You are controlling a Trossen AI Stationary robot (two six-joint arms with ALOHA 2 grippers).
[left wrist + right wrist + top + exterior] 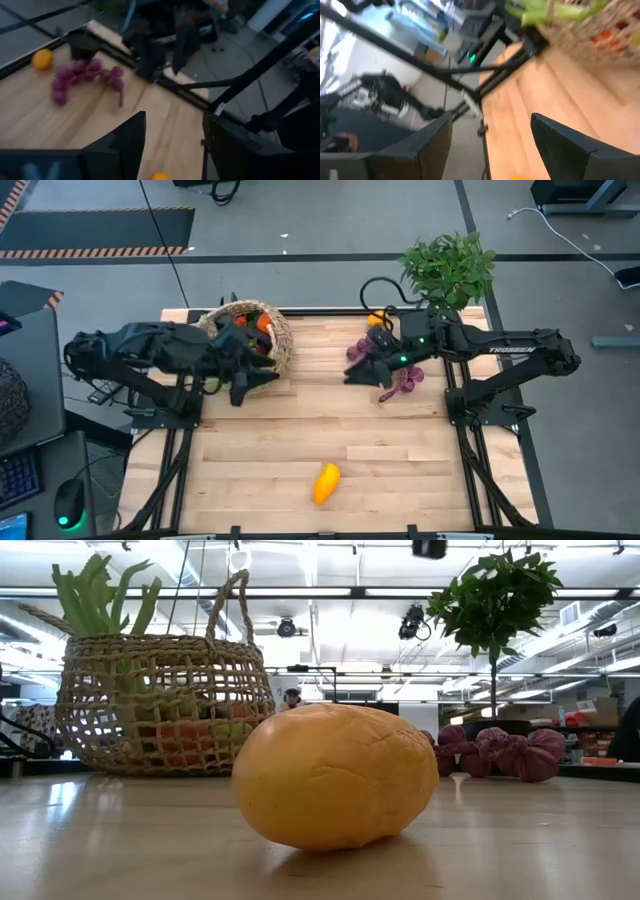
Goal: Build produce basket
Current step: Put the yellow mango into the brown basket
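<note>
The tan woven basket (268, 338) stands at the table's far left, holding a leek, a carrot and other produce; it also shows in the low view (160, 700). My left gripper (246, 386) hovers open just near of the basket, holding nothing (172, 122). My right gripper (358, 372) is open and empty (490, 120), above the table beside the purple grapes (408, 377), which lie on the wood. An orange (378, 318) sits at the far edge. A yellow fruit (326, 483) lies near the front edge.
A leafy potted plant (450, 270) stands at the far right corner. The wood between the grapes and the yellow fruit is bare. Dark arm frames flank both sides of the table.
</note>
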